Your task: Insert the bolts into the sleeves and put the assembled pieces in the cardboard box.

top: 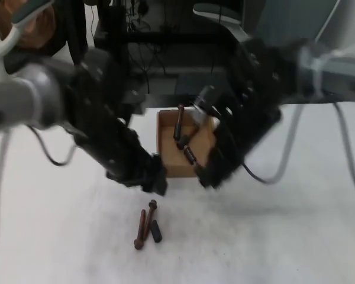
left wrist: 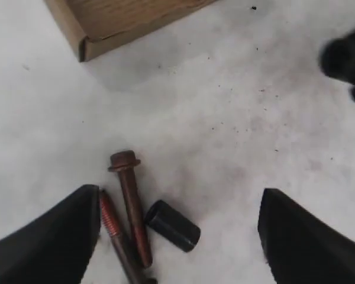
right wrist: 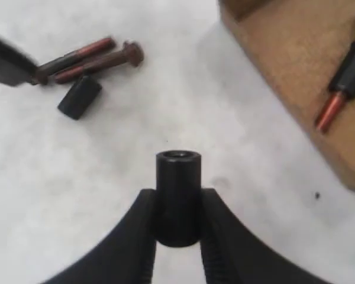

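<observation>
Two bolts [left wrist: 132, 207] lie nearly parallel.

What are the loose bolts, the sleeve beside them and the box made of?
Bolts: probably steel, dull reddish-brown coating or rust, threaded shank. Sleeve: matte black, likely coated metal, possibly plastic. Box: plain brown cardboard, matte walls.

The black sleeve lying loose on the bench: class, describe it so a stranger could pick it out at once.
From the cardboard box, come toward the robot to a cluster on the bench. Beside two rusty-brown bolts lies the sleeve: short, black, with no bolt in it and no claw holding it.
</observation>
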Available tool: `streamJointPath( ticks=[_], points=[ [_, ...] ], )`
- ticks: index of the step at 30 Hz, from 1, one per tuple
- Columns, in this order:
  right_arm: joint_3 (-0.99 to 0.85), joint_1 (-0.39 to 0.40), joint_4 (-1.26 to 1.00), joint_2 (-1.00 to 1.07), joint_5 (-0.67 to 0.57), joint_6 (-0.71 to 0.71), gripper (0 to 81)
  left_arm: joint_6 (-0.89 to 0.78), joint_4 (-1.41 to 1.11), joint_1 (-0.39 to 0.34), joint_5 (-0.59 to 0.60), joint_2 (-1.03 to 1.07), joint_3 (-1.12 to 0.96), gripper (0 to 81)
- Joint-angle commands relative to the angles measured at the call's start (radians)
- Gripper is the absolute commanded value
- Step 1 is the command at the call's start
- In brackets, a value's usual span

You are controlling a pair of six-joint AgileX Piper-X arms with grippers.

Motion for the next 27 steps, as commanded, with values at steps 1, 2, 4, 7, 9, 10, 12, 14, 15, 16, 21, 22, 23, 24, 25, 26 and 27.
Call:
streamJointPath(
  ticks=[1,2,4,7,9,10,12,14,15,16,21,22,23,24,25,26,27],
  points=[
    [0.116,-0.004,-0.073,-0.088,-0.023,0.05,0.4,-0.023,-0.023,-0.011,-0.016,0.065,-0.005,70.0],
    [0.156,-0.004,-0.11,-0.122,-0.023,0.073,0.4,-0.023,-0.023,-0.011,-0.028,0.087,-0.01,70.0],
    [0.222,-0.004,-0.167,-0.169,-0.023,0.111,0.4,-0.015,-0.018,-0.011,-0.051,0.124,-0.024,70.0],
    [0.304,-0.004,-0.228,-0.226,-0.023,0.145,0.4,-0.015,-0.001,-0.011,-0.095,0.17,-0.055,70.0],
    [0.33,-0.004,-0.235,-0.255,-0.023,0.147,0.4,-0.014,0.001,-0.011,-0.098,0.19,-0.072,70.0],
    [0.341,-0.004,-0.234,-0.267,-0.023,0.147,0.4,-0.014,0.005,-0.011,-0.098,0.199,-0.082,70.0],
    [0.351,-0.004,-0.233,-0.281,-0.023,0.147,0.4,-0.018,0.02,-0.015,-0.124,0.211,-0.102,70.0],
    [0.352,-0.004,-0.232,-0.29,-0.023,0.147,0.4,-0.016,0.038,-0.02,-0.143,0.224,-0.118,67.2],
    [0.352,-0.004,-0.238,-0.293,-0.023,0.147,0.4,-0.016,0.046,-0.022,-0.142,0.23,-0.123,64.1],
    [0.352,-0.004,-0.243,-0.295,-0.023,0.147,0.4,-0.016,0.059,-0.025,-0.142,0.234,-0.126,60.1],
    [0.352,-0.004,-0.273,-0.294,-0.023,0.159,0.4,-0.043,0.106,-0.047,-0.151,0.239,-0.127,42.0],
    [0.352,-0.004,-0.283,-0.294,-0.023,0.169,0.4,-0.063,0.109,-0.052,-0.172,0.239,-0.127,39.5],
    [0.352,-0.004,-0.286,-0.294,-0.023,0.17,0.4,-0.069,0.11,-0.056,-0.194,0.239,-0.127,34.7],
    [0.352,-0.004,-0.29,-0.294,-0.023,0.17,0.4,-0.079,0.11,-0.059,-0.211,0.239,-0.127,27.9],
    [0.352,-0.004,-0.291,-0.294,-0.023,0.17,0.4,-0.084,0.11,-0.06,-0.218,0.239,-0.127,20.4],
    [0.352,-0.004,-0.291,-0.294,-0.023,0.176,0.4,-0.083,0.102,-0.063,-0.218,0.239,-0.127,9.0],
    [0.352,-0.004,-0.291,-0.294,-0.023,0.178,0.4,-0.08,0.095,-0.064,-0.218,0.239,-0.127,2.0]
  ],
)
